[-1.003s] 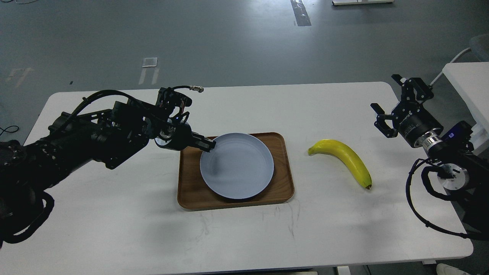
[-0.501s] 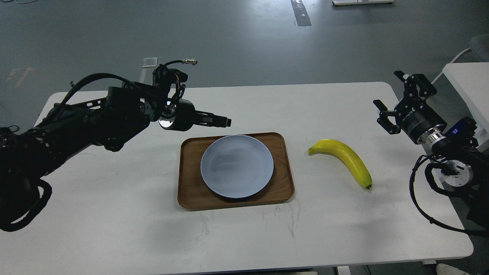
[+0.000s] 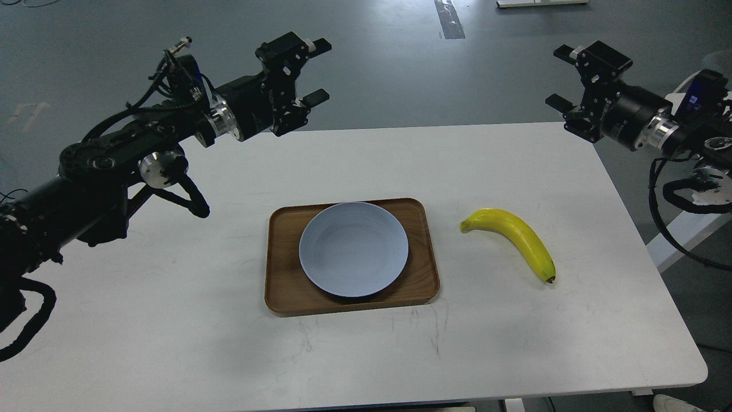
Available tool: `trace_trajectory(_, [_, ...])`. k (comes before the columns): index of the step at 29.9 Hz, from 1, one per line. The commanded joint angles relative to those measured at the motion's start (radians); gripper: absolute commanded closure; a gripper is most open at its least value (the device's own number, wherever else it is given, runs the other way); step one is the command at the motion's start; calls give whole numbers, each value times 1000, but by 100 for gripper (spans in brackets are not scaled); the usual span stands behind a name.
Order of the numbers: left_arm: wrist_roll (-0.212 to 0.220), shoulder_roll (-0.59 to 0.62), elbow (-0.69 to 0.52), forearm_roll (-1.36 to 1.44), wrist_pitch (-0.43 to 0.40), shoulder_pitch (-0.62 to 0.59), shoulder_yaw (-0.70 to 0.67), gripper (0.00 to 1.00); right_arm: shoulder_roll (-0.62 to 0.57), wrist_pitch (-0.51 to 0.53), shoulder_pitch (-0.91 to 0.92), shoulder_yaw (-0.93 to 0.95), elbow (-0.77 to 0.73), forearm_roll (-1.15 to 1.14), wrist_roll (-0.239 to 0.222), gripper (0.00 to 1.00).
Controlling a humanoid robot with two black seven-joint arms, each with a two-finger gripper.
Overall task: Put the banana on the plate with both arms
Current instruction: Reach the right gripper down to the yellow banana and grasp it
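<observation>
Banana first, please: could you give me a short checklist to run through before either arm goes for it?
1. Banana lies free on the white table, nothing on it: ok.
2. Plate is empty, ready to receive it: ok.
3. Plate sits inside the wooden tray, level: ok.
4. Right gripper is open and empty: ok.
5. Left gripper is open and empty: ok.
6. A gripper is lined up over the banana: not ok, both are raised near the table's far edge.
</observation>
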Motion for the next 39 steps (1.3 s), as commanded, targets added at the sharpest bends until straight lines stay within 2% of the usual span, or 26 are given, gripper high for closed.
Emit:
trace_trajectory(1, [2, 15, -6, -5, 0, 110, -165, 1, -14, 0, 19, -17, 49, -169, 0, 0])
trace_trajectory(7, [4, 63, -6, -4, 0, 190, -193, 1, -60, 0, 39, -51, 121, -513, 0, 0])
trace_trajectory(11, [4, 66, -4, -4, 0, 198, -197, 1, -55, 0, 110, -161, 140, -660, 0, 0])
trace_trajectory(14, [4, 64, -6, -2, 0, 198, -197, 1, -7, 0, 206, -271, 147, -708, 0, 0])
trace_trajectory(20, [5, 64, -6, -1, 0, 196, -197, 1, 73, 0, 263, -474, 131, -777, 0, 0])
trace_trajectory(29, [5, 72, -6, 7, 0, 196, -196, 1, 149, 0, 213, -580, 13, -860, 0, 0])
trace_trajectory(39, [5, 73, -6, 10, 0, 198, -196, 1, 227, 0, 173, -595, -72, -860, 0, 0])
